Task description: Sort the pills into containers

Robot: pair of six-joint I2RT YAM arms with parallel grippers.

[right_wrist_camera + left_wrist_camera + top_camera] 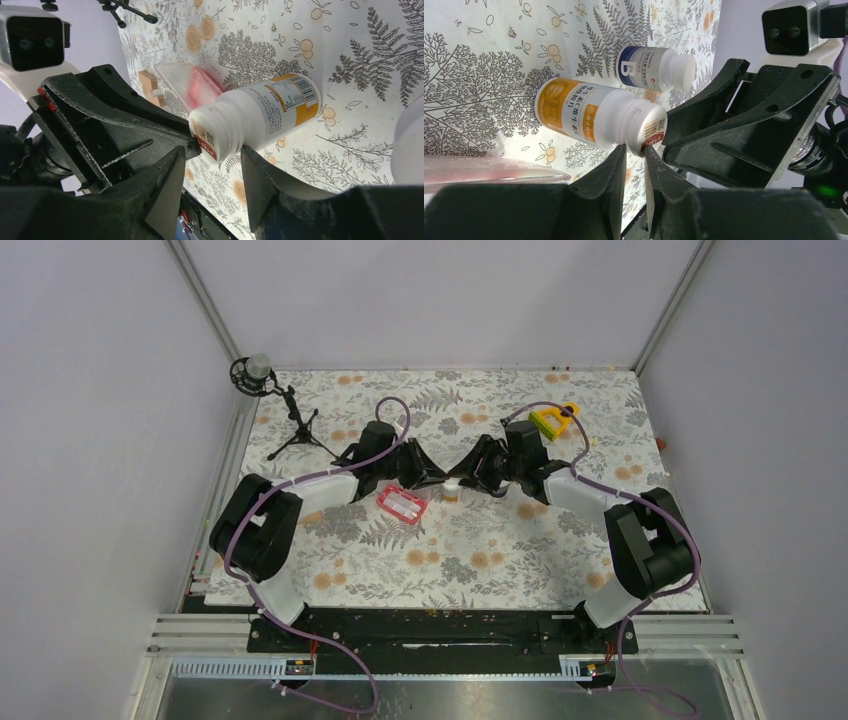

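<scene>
left gripper narrow, tips at bottle mouth | right gripper wide, straddling bottle neck | table centre, tray beside

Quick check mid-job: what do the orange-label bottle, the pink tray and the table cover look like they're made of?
Orange-label bottle: likely opaque white plastic, smooth with a soft sheen, wrapped in a printed paper or film label.
Pink tray: probably thin, glossy plastic, clear at the rim.
Table cover: matte printed cloth or vinyl; cannot tell which.

Bright, even overhead light, soft shadows; wrist cams' foregrnd blurry.
</scene>
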